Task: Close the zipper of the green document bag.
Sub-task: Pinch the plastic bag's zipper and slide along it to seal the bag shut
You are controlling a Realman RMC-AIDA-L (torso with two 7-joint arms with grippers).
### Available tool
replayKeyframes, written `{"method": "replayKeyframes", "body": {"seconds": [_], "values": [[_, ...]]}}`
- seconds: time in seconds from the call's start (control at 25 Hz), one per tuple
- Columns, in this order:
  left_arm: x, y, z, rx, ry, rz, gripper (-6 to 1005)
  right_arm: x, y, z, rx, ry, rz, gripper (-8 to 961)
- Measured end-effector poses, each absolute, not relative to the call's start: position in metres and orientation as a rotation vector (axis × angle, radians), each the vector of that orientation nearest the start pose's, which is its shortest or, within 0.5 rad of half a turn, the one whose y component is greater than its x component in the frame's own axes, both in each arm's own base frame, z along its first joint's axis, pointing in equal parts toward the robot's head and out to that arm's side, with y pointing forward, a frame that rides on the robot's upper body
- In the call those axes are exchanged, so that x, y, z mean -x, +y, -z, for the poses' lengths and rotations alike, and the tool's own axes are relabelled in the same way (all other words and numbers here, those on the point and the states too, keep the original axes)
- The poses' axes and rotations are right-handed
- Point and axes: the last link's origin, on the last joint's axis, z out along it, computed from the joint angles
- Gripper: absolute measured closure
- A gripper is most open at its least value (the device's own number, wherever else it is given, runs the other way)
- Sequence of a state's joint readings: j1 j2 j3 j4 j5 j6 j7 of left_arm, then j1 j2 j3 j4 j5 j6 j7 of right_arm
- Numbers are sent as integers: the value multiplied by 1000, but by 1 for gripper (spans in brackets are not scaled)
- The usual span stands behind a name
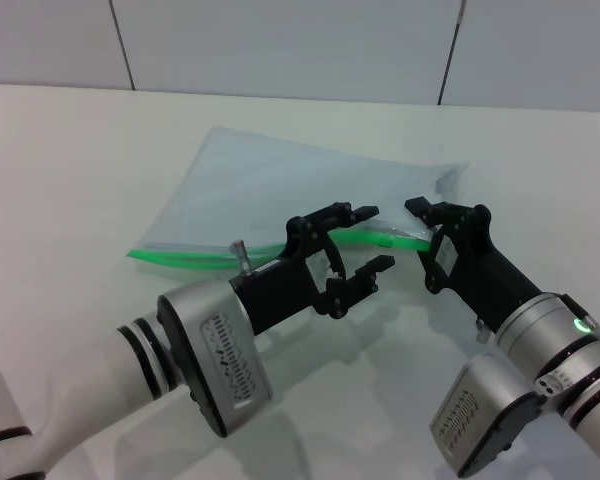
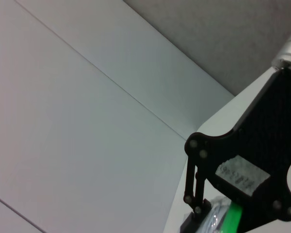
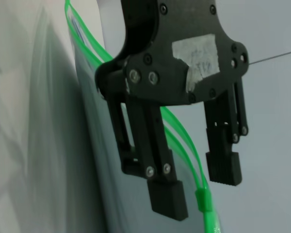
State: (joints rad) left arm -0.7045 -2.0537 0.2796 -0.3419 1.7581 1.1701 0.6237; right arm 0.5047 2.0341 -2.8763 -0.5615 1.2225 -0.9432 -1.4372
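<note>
Green document bag (image 1: 280, 190) lies on white surface (image 1: 60, 180) with its right end lifted, zipper (image 1: 195, 256) along its near edge. Left gripper (image 1: 365, 240) reaches forward over the zipper's right part, fingers (image 1: 376, 266) spread, touching nothing. Right gripper (image 1: 421, 221) angles in at the zipper's right end, near the slider (image 3: 204, 199); fingers nearly closed. Taped label (image 3: 196, 54) on left gripper, writing unreadable.

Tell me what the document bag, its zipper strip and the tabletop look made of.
Green document bag: thin translucent plastic film, pale bluish, soft sheen; the table shows through.
Zipper: bright green moulded plastic tracks, glossy, with a small green slider.
Table: smooth matte white surface, likely laminate; cannot confirm.
</note>
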Motion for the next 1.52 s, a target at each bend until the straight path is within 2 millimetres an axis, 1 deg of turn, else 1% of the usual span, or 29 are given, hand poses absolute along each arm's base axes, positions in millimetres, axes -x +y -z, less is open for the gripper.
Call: {"method": "replayKeyframes", "body": {"seconds": [0.4,0.96,1.32,1.52], "values": [[223,316,118,2121,733,355,417,-239,310,117,1865,-851,111,904],[218,313,122,2099,817,347,419,-239,310,117,1865,-854,109,903],[218,312,122,2079,848,326,648,-240,310,117,1863,-858,115,903],[219,313,122,2078,845,325,747,-239,310,117,1862,-861,115,903]]}}
